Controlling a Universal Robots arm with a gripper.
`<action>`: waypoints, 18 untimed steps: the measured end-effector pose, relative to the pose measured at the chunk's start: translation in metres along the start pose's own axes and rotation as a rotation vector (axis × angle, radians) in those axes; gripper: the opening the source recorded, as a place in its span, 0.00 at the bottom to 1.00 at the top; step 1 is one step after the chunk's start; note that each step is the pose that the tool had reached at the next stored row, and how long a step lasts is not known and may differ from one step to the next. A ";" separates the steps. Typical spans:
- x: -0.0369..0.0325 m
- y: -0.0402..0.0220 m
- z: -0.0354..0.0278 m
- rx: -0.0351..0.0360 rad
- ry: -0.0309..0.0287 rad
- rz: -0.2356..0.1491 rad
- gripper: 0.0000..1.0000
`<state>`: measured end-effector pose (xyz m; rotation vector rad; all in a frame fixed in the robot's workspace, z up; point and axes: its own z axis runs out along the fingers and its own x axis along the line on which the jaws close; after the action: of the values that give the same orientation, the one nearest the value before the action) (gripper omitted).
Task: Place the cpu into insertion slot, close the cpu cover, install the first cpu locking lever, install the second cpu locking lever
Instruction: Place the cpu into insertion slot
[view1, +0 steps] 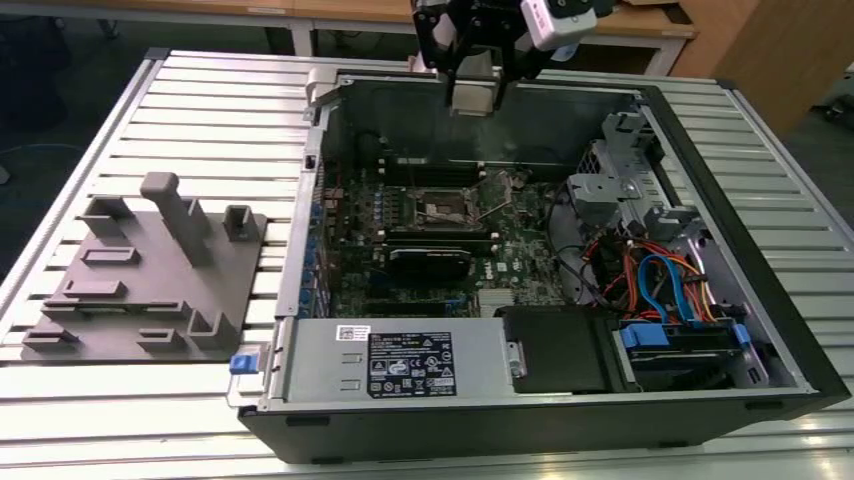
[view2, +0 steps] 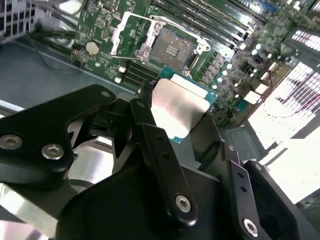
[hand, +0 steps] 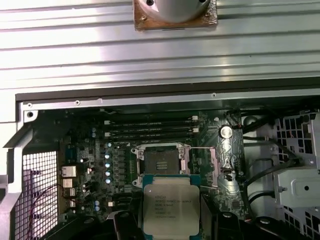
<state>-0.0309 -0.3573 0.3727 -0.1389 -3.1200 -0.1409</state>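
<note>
— Where is the cpu (hand: 171, 205) now?
— My tool (view1: 478, 92) pinches it by its edges, above the open computer case (view1: 561, 420); I see the insertion slot (hand: 160, 159) empty, the cpu cover (view2: 131, 31) standing open

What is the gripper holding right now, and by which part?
The gripper holds the cpu, its jaws closed on two opposite side edges, silver top uncovered.

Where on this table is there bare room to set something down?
The table has bare slats beyond the tray, at the near corner before it, and in a strip between the case and the edge at the exterior view's right. Inside the case it is crowded: board, cables.
</note>
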 end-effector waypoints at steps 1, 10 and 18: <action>0.0000 0.0000 0.0001 -0.0004 -0.0015 0.016 0.54; 0.0000 0.0000 0.0000 -0.0005 -0.0022 0.024 0.54; 0.0000 0.0000 0.0001 -0.0009 -0.0038 0.042 0.54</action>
<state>-0.0309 -0.3573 0.3727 -0.2043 -3.1183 -0.1415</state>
